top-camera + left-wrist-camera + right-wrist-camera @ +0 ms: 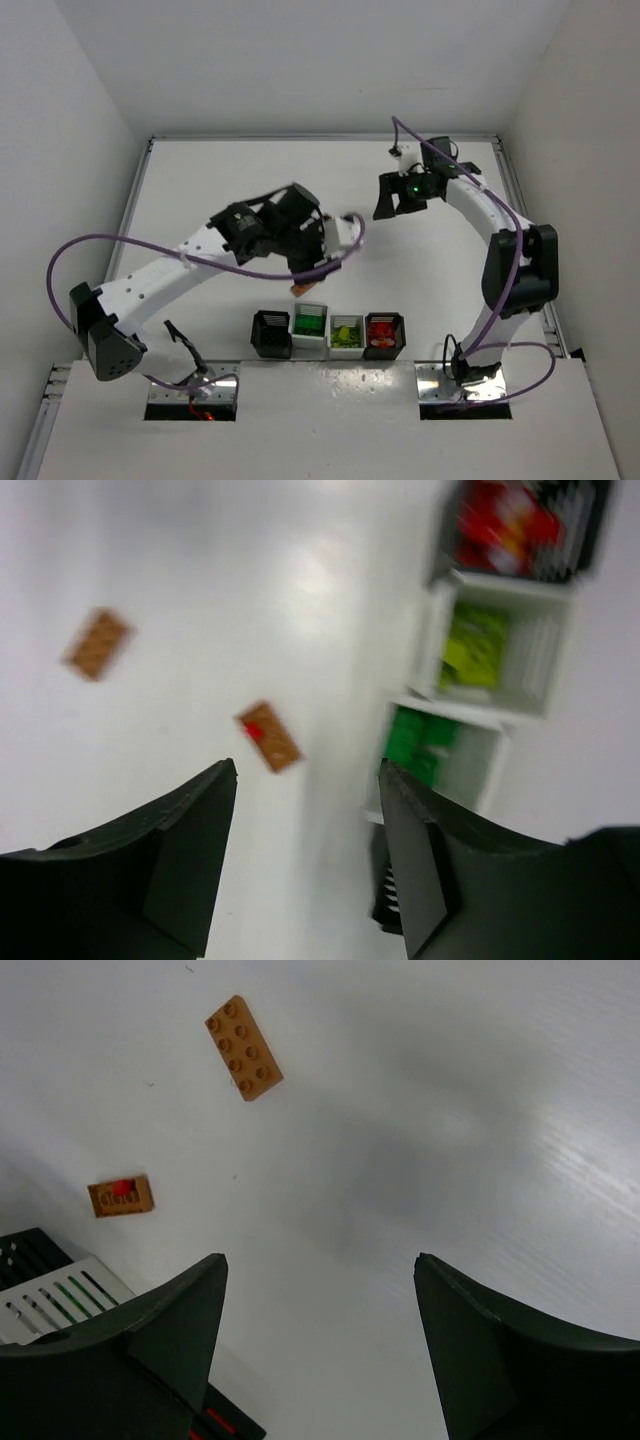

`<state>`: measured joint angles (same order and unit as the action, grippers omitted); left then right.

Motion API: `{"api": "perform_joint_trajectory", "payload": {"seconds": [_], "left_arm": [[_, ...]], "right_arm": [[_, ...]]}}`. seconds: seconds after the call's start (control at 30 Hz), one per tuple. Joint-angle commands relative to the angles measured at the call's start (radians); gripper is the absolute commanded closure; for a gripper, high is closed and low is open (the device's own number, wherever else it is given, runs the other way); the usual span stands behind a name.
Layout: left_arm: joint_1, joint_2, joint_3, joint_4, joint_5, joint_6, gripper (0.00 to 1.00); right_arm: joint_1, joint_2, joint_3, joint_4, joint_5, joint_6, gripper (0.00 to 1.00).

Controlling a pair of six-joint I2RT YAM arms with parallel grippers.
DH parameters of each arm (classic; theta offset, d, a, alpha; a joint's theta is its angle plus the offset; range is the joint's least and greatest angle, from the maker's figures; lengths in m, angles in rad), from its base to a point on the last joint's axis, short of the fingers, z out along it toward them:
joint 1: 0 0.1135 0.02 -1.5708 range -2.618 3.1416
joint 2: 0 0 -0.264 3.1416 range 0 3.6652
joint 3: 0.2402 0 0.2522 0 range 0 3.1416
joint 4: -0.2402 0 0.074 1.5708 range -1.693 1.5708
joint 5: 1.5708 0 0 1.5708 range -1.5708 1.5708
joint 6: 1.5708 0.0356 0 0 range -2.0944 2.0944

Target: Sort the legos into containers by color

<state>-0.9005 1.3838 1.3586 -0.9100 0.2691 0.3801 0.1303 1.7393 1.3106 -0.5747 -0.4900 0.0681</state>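
Left claw (305, 768) jaws apart, nothing held, over brown brick (268, 736) on table near green-filled bin (478, 772). Right claw (320, 1260) wide apart, empty. Best approach: straddle brick's narrow sides, grip squarely, release low over left-end black bin (271, 345).

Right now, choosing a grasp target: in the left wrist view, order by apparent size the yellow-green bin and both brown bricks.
1. yellow-green bin.
Tied: nearer brown brick and farther brown brick look alike; blur prevents ranking.
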Motion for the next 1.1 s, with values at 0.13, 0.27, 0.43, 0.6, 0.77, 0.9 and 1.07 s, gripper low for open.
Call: {"api": "perform_joint_trajectory", "payload": {"seconds": [0.13,0.27,0.43,0.6,0.77,0.9,1.07], "left_arm": [[0.286,-0.103,0.142,0.272,-0.204,-0.253,0.26],[0.414,-0.129,0.116,0.324,-0.317,-0.288,0.13],[0.523,-0.172,0.062,0.324,-0.294,-0.313,0.10],[0.607,-0.183,0.000,0.324,-0.254,-0.359,0.10],[0.656,-0.192,-0.033,0.324,-0.226,-0.368,0.10],[0.695,-0.192,-0.055,0.333,-0.208,-0.368,0.10],[0.729,-0.192,-0.073,0.344,-0.199,-0.368,0.10]], "right_arm": [[0.234,0.270,0.388,-0.097,0.194,-0.071,0.25],[0.310,0.449,0.538,-0.151,0.278,-0.093,0.23],[0.354,0.528,0.616,-0.185,0.310,-0.171,0.18],[0.376,0.572,0.607,-0.172,0.366,-0.205,0.17],[0.394,0.614,0.607,-0.172,0.386,-0.238,0.19],[0.407,0.623,0.572,-0.149,0.395,-0.251,0.25],[0.425,0.623,0.523,-0.149,0.395,-0.284,0.38]]}}
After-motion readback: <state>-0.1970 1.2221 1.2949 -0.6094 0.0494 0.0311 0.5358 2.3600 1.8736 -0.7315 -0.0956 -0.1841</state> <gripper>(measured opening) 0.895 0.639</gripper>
